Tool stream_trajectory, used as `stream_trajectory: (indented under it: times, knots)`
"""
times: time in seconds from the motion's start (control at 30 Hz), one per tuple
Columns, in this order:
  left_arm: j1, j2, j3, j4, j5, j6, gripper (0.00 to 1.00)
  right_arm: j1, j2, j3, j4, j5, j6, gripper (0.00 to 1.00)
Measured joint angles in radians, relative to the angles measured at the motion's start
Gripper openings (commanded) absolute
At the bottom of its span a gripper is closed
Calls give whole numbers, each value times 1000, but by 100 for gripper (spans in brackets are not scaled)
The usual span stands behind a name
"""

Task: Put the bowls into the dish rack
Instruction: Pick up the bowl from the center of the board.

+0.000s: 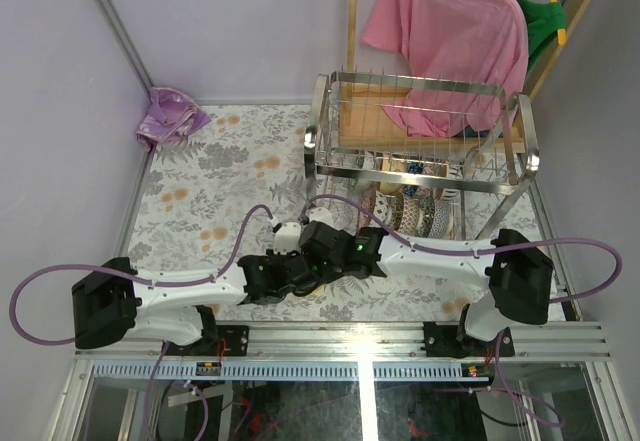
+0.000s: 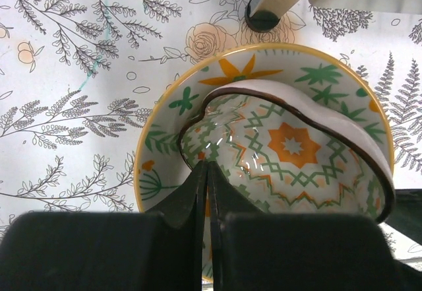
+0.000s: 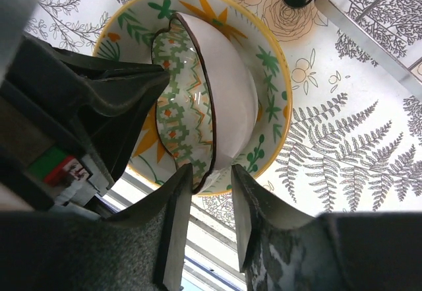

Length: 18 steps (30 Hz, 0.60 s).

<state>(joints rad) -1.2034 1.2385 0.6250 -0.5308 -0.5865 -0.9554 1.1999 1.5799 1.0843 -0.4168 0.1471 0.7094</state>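
A small bowl (image 2: 290,146), green-and-orange patterned inside and white outside (image 3: 231,86), stands tilted on its rim inside a wider yellow-rimmed bowl (image 2: 264,63) on the flowered tablecloth. My left gripper (image 2: 210,169) is shut, its tips against the small bowl's near rim on the patterned side. My right gripper (image 3: 211,175) is open and straddles that bowl's lower rim, one finger at the patterned face, the other a little off the white wall. Both arms meet mid-table (image 1: 305,256). The dish rack (image 1: 420,86) stands behind, its black foot (image 2: 264,20) close to the bowls.
Patterned dishes (image 1: 410,211) stand in the rack's lower tier. A pink shirt (image 1: 450,31) hangs on a wooden stand behind the rack. A purple bag (image 1: 170,116) lies in the far left corner. The table's metal front rail (image 3: 217,238) runs just below the bowls.
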Motion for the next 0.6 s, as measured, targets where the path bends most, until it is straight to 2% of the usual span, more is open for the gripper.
stream_trajectory:
  times: [0.07,0.13,0.2,0.3,0.6]
  knots:
    - [0,0,-1,0,0,2,0,7,6,9,-7,12,-4,33]
    - [0,-2,-2,0,0,2,0,13,14,22,-21,28,-8,42]
    - [0,-15,-9,-3,-1,1,0,18,23,39,-45,49,-10,45]
    - [-1,-41,-22,-5,0,3,0,23,34,63,-77,71,-20,39]
    - [0,-82,-44,-19,-12,-1,0,51,95,159,-170,133,-48,37]
